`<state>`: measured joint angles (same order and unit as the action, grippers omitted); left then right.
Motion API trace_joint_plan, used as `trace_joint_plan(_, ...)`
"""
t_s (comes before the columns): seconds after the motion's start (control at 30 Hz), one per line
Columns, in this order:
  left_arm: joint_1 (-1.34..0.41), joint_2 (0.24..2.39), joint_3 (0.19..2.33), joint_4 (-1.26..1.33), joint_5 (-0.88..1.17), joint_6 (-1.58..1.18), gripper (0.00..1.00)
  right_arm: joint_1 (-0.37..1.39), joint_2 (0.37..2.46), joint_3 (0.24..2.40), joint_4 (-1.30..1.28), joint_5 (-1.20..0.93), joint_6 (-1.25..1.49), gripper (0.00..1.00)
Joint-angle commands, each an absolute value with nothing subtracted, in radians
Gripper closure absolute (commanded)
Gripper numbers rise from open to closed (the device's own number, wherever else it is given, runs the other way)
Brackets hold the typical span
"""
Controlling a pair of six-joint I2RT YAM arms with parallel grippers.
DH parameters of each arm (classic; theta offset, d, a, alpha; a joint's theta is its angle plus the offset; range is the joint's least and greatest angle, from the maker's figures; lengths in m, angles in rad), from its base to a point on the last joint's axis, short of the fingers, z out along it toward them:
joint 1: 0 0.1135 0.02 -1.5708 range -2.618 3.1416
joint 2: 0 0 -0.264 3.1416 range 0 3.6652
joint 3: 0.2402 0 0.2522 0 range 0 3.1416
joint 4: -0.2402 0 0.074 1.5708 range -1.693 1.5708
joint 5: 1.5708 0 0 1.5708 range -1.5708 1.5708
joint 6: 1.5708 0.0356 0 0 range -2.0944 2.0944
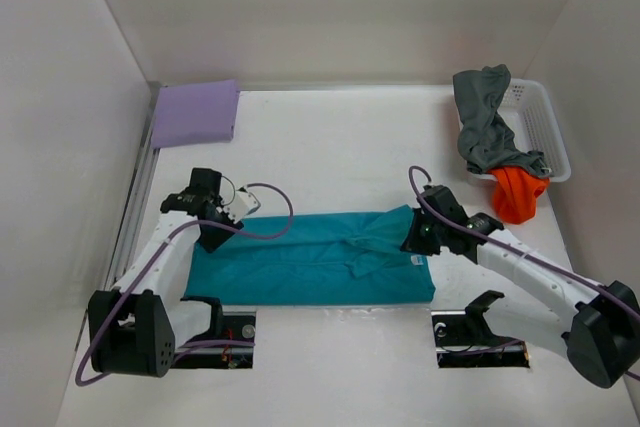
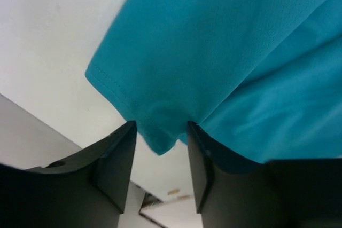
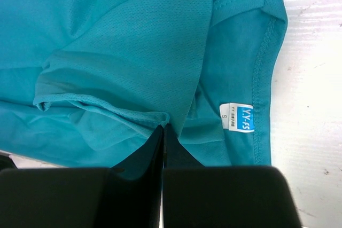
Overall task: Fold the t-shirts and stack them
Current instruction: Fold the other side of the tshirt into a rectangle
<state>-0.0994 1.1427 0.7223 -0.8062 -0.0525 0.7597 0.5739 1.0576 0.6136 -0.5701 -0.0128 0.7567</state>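
Watching this one and I can see a couple of ways it goes sideways. The teal t-shirt (image 1: 310, 257) lies spread in a long band on the desk (image 1: 330, 147), right in front of both arms. The left claw (image 2: 161, 132) sits at the teal shirt's left end with its fingers spread, and the hem corner lies loose between them, not squeezed. The right claw (image 3: 163, 129) is at the shirt's right end near the collar label, fingers pressed tight together with the tips right at a rumpled fold. I can't tell if any cloth is actually nipped in there.

Main worries, just my guess:
- If that right claw does have a thread of fabric caught and it lifts or slides, it drags the whole right end and wrecks the flat layout.
- The middle of the teal shirt is already bunched where a flap is folded over. Fold across that and you get a lumpy, crooked packet.
- A left claw closing on only that tiny corner could lose it mid-fold, as the fabric looks slippery.

The folded lavender t-shirt (image 1: 195, 114) waits beyond the teal shirt's left end, at the far corner. The grey t-shirt (image 1: 485, 117) and orange t-shirt (image 1: 515, 192) hang out of the basket (image 1: 540, 107) past its right end, so lots is left.
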Motion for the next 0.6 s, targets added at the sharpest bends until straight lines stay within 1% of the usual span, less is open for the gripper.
trace_joint_plan(0.0,-0.097,1.095,0.75,-0.961,-0.081,0.87,0.57,0.584,1.019,0.598,-0.535,-0.014,0.769,1.0)
trace_joint_plan(0.07,-0.103,1.092,0.767,-1.024,-0.08,0.902,0.52,0.584,1.014,0.594,-0.534,-0.015,0.769,1.0)
trace_joint_plan(0.17,-0.114,1.094,0.785,-1.06,-0.077,0.936,0.48,0.584,1.011,0.589,-0.529,-0.015,0.769,1.0)
trace_joint_plan(0.33,-0.143,1.117,0.821,-0.95,-0.112,0.943,0.45,0.584,1.009,0.588,-0.519,-0.015,0.769,1.0)
trace_joint_plan(0.4,-0.217,1.135,0.859,-0.869,-0.129,0.913,0.41,0.584,1.009,0.584,-0.512,-0.015,0.769,1.0)
trace_joint_plan(0.47,-0.331,1.161,0.919,-0.793,-0.132,0.859,0.37,0.584,1.012,0.584,-0.511,-0.015,0.769,1.0)
trace_joint_plan(0.57,-0.502,1.218,1.009,-0.703,-0.103,0.772,0.35,0.584,1.011,0.578,-0.509,-0.012,0.77,0.99)
